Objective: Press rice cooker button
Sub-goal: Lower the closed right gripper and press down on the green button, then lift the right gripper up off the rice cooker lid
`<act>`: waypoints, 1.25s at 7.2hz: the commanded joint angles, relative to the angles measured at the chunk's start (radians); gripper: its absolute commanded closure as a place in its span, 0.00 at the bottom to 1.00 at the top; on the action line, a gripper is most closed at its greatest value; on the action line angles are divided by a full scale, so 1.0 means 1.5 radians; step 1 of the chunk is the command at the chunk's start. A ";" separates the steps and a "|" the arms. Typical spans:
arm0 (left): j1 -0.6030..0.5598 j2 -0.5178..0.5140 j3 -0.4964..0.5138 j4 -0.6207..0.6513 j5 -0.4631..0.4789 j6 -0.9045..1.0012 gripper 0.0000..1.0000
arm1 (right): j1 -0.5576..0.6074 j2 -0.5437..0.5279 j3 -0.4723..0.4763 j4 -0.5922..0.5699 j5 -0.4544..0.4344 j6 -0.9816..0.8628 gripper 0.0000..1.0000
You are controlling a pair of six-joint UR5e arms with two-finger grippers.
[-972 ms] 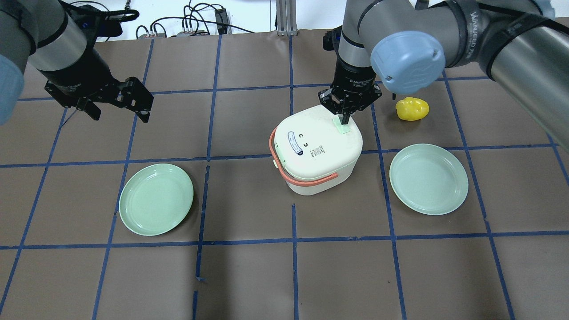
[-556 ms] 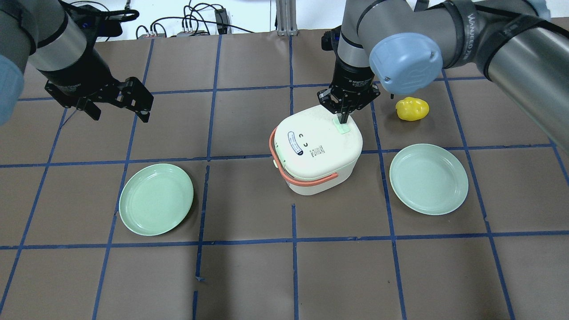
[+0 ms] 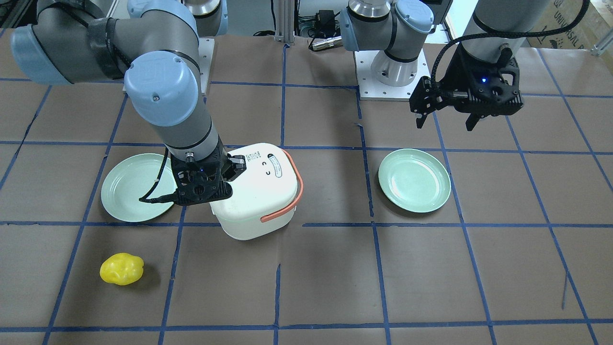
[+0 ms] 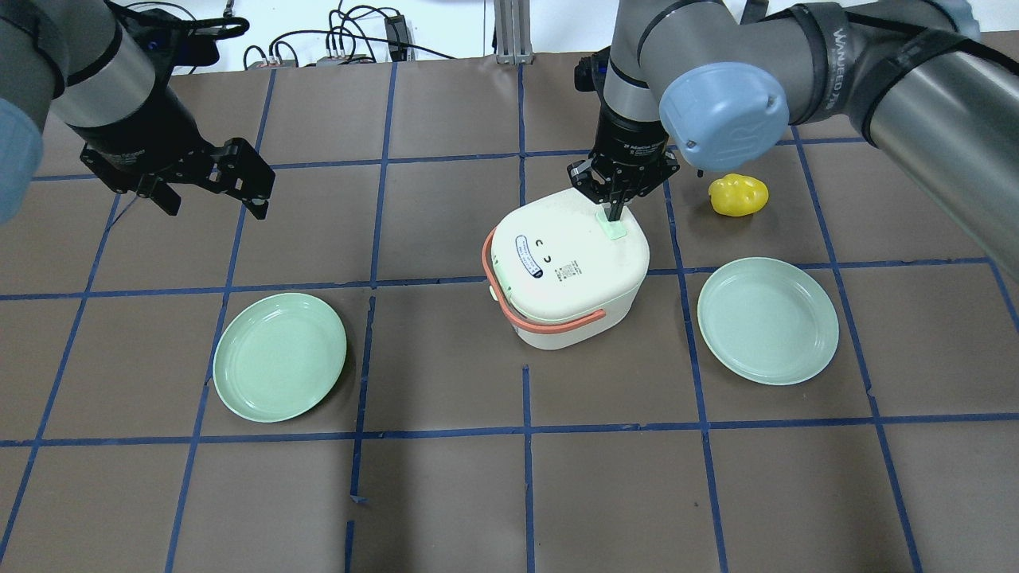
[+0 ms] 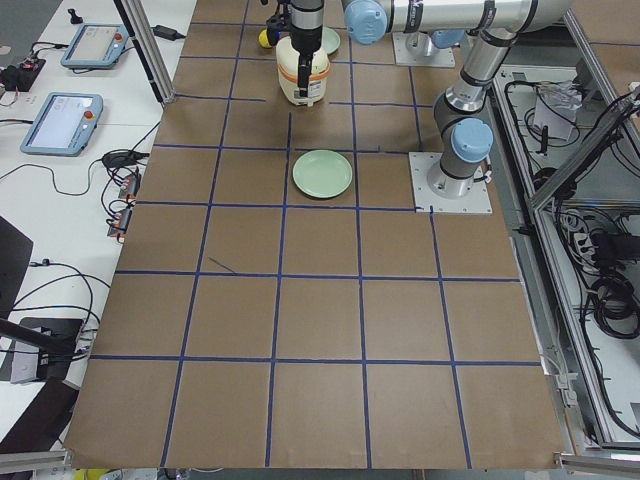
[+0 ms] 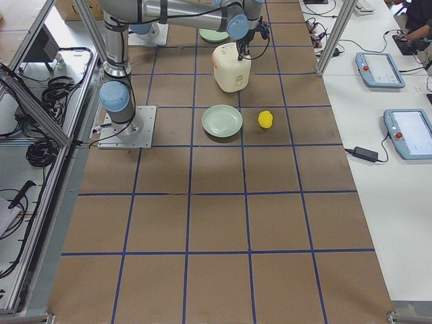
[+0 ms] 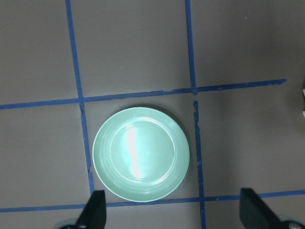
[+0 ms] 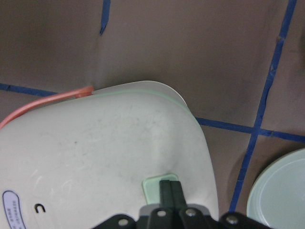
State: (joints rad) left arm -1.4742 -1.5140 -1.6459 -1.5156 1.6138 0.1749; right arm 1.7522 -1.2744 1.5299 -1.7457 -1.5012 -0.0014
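Note:
A white rice cooker [image 4: 569, 267] with an orange handle stands mid-table; it also shows in the front view [image 3: 256, 191] and the right wrist view [image 8: 105, 152]. Its pale green button [image 4: 614, 229] sits on the lid's far right corner. My right gripper [image 4: 614, 213] is shut, its fingertips [image 8: 170, 191] together on the button [image 8: 155, 191]. My left gripper [image 4: 213, 199] is open and empty, hovering at the far left above the table, over a green plate [image 7: 141, 153].
A green plate [image 4: 280, 356] lies left of the cooker and another [image 4: 767, 320] to its right. A yellow pepper-like object [image 4: 739, 195] lies on the table behind the right plate. Cables run along the table's far edge.
The right arm has shifted slightly left; its shut fingertips stay on the button. The left arm has not moved.

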 commanded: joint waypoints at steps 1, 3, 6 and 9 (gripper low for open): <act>0.000 0.000 0.000 0.000 0.000 0.000 0.00 | 0.000 0.005 0.003 0.000 0.000 0.001 1.00; 0.000 0.000 0.000 0.000 0.000 0.000 0.00 | 0.000 0.007 0.003 0.001 0.000 0.001 1.00; 0.000 0.000 0.000 0.000 0.000 0.000 0.00 | 0.001 -0.006 -0.021 0.030 -0.005 0.007 0.88; 0.000 0.000 0.000 0.000 0.000 0.000 0.00 | -0.029 -0.044 -0.138 0.103 -0.013 0.011 0.05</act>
State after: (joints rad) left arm -1.4742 -1.5140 -1.6460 -1.5156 1.6138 0.1749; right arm 1.7388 -1.3207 1.3838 -1.6442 -1.5162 0.0160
